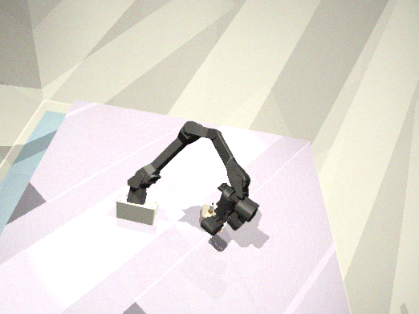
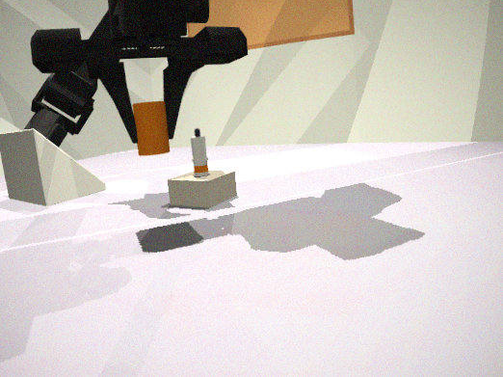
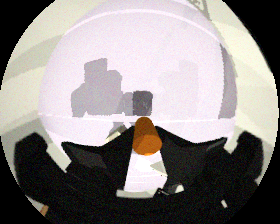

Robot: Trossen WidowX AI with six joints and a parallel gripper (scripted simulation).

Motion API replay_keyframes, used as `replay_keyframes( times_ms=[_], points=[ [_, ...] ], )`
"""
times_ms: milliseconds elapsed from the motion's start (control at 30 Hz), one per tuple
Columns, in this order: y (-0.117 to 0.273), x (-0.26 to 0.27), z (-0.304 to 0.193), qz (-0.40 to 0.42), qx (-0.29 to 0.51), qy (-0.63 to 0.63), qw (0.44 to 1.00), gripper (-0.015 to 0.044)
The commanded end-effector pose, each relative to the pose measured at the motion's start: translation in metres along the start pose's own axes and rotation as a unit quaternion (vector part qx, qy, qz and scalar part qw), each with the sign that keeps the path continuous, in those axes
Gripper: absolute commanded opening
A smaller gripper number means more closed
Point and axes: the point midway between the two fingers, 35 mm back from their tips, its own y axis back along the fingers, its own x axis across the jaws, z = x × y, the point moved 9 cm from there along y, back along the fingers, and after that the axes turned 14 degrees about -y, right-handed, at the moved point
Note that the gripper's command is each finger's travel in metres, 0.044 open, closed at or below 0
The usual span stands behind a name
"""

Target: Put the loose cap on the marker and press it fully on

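In the exterior view the pale lilac table point(image 2: 337, 287) fills the near ground, crossed by a broad grey shadow running toward 3 o'clock from the holder block. Further back sits the cream holder block point(image 2: 202, 189), square and low, flat on the table. The marker point(image 2: 198, 154) stands upright in it: a grey barrel with an orange band just above the block and a small dark tip on top, bare of any cap.

At about 10 o'clock from the marker, the gripper point(image 2: 150, 135) hangs with its dark fingers point(image 2: 120, 101) pointing down, clamped on the orange cap point(image 2: 151, 128). The cap is upright, lifted off the table, its lower end near the level of the marker's upper barrel and off to the side, not over the tip. How far it stands in front of or behind the marker cannot be told from this view.

At 9 o'clock from the block rests a cream wedge-shaped base point(image 2: 39, 169) at the foot of the arm. Behind, an orange panel point(image 2: 270, 8) hangs on the pale wall.

The wrist view shows the cap point(image 3: 146, 136) between the dark jaws, above the table.
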Motion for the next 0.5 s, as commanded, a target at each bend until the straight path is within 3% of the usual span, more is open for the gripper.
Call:
replay_keyframes(
  times_ms=[0, 467],
  points=[
    [0.005, 0.008, -0.013, 0.0, 0.003, -0.001, 1.0, 0.0],
    [0.022, 0.03, -0.055, 0.001, 0.004, -0.002, 1.0, 0.0]
  ],
)
